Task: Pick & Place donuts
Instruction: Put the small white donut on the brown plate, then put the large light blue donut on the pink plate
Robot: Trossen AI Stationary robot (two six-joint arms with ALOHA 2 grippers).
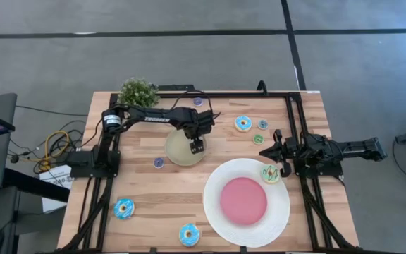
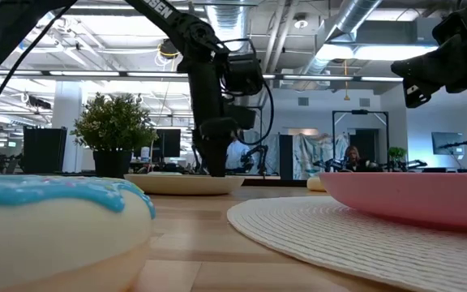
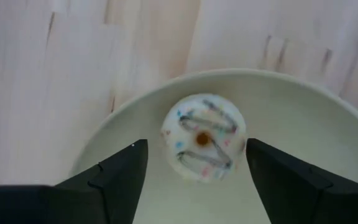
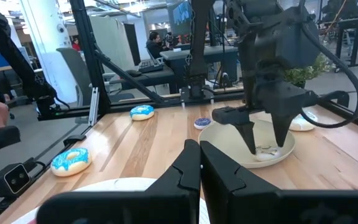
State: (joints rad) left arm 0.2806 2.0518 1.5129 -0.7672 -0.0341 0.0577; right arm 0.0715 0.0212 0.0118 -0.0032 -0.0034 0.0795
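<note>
My left gripper [image 3: 196,158] hangs open over the small tan plate [image 1: 177,152], fingers pointing down. A white donut with coloured sprinkles [image 3: 204,138] lies flat in that plate, between the two fingers, with a small gap on each side. My right gripper [image 4: 199,155] is shut and empty, waiting above the table's right side [image 1: 276,145]. A green-iced donut [image 1: 270,173] lies on the big white placemat [image 1: 217,212]. Blue donuts [image 1: 123,208] [image 1: 189,234] [image 1: 243,123] and tiny ones [image 1: 158,162] [image 1: 258,139] [image 1: 262,124] lie flat on the wood.
A potted plant [image 1: 138,92] stands at the far left corner. A tiny donut [image 1: 198,101] lies near the far edge. Black rails [image 1: 294,113] run along the table's sides. People sit in the room beyond the table [image 4: 156,43].
</note>
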